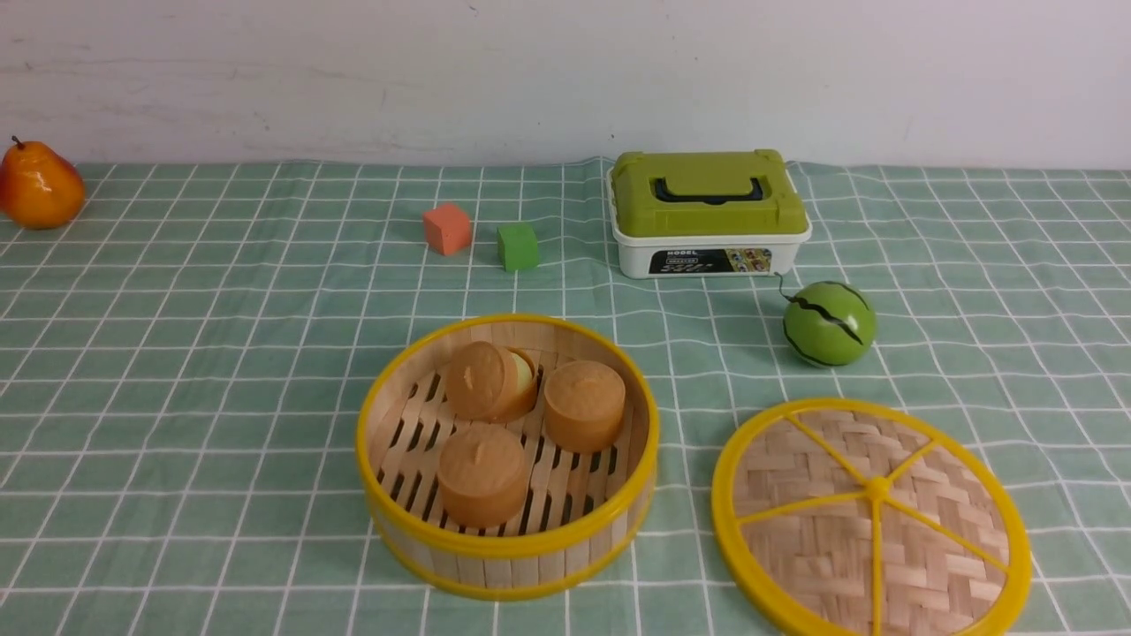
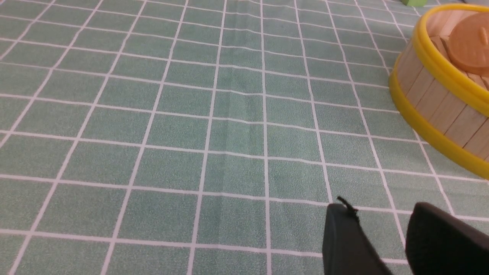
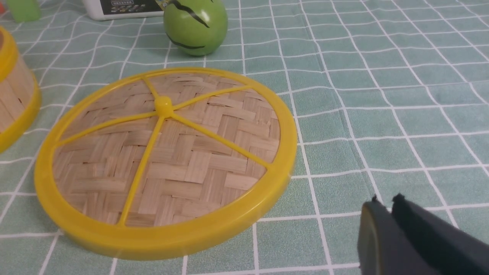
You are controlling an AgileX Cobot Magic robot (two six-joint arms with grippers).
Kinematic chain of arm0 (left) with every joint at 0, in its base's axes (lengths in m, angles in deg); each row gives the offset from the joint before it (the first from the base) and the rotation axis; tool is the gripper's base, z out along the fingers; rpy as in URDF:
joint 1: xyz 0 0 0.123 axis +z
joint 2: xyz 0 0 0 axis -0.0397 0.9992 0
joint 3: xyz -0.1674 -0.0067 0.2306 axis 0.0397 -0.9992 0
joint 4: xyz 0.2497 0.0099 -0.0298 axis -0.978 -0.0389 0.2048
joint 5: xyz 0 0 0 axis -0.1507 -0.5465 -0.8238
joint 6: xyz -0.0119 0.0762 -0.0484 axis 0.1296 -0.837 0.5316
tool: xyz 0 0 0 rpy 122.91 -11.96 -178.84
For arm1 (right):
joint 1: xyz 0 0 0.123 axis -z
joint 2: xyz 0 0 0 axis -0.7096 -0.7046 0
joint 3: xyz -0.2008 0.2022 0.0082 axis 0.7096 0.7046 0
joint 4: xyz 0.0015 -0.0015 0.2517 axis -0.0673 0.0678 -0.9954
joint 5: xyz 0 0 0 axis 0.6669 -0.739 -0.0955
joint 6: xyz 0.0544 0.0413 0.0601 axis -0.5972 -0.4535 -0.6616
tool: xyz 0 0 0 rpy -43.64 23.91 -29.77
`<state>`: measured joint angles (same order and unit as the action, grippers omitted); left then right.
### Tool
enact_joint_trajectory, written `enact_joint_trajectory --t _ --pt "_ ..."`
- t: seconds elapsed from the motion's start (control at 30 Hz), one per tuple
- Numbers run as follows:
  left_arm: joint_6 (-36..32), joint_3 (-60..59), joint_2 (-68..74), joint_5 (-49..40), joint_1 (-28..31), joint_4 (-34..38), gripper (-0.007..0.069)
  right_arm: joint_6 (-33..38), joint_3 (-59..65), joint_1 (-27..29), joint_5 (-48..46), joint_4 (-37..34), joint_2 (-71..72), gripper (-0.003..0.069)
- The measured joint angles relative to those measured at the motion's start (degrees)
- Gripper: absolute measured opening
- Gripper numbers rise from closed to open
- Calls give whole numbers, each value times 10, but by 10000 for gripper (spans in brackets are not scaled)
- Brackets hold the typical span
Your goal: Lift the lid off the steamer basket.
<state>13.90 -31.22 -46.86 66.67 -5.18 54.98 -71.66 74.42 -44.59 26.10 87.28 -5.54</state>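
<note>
The steamer basket (image 1: 508, 548) stands uncovered on the green checked cloth at the front centre, with three tan round buns (image 1: 482, 473) inside. To its right the lid (image 1: 870, 530) lies flat on the cloth, apart from the basket. Neither arm shows in the front view. In the right wrist view my right gripper (image 3: 386, 200) hangs shut and empty over bare cloth beside the lid (image 3: 164, 152), clear of its yellow rim. In the left wrist view my left gripper (image 2: 382, 208) is open with only cloth between its fingers, a little way from the basket's wall (image 2: 431, 95).
A white box with a green lid (image 1: 707, 212) sits at the back, a green striped melon toy (image 1: 829, 323) in front of it near the lid. An orange cube (image 1: 446, 228) and a green cube (image 1: 517, 246) lie behind the basket. A pear (image 1: 37, 185) rests far left.
</note>
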Motion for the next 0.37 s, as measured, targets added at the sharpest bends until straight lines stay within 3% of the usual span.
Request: enact_joint_trajectory --t 0.37 --pt "0 0 0 0 0 0 239 0 0 0 0 0 0 39"
